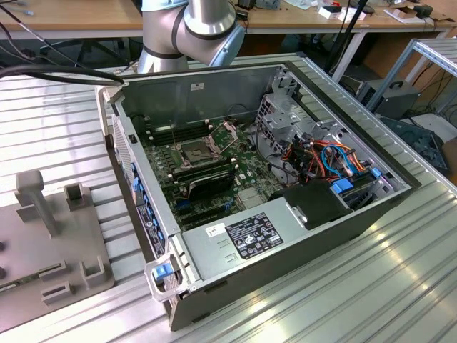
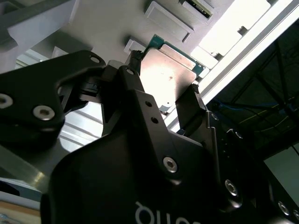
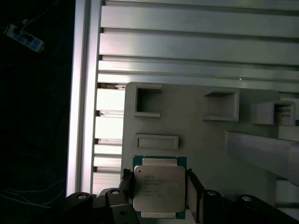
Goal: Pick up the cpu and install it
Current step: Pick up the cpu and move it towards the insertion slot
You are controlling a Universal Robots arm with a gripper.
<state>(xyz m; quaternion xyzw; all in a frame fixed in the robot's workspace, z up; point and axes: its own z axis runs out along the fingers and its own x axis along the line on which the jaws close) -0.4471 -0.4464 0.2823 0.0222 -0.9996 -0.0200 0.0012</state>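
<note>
The cpu [image 3: 159, 189] is a square chip with a silver lid on a green board. It sits between the two black fingers of my gripper [image 3: 159, 185], which press on its opposite edges over the grey fixture plate [image 3: 196, 140]. The second wrist view shows the same cpu [image 2: 168, 74] from above, held by the gripper [image 2: 164, 77]. The cpu hangs above the plate. In the exterior view the motherboard's cpu socket [image 1: 194, 150] lies inside the opened computer case [image 1: 300, 243], with its retention frame raised.
The grey fixture plate [image 1: 43, 236] with posts and pockets lies at the exterior view's left on the ribbed aluminium table [image 1: 371, 286]. The arm's base [image 1: 186, 28] stands behind the case. Cables, a drive cage and a power supply [image 1: 250, 236] crowd the case's right.
</note>
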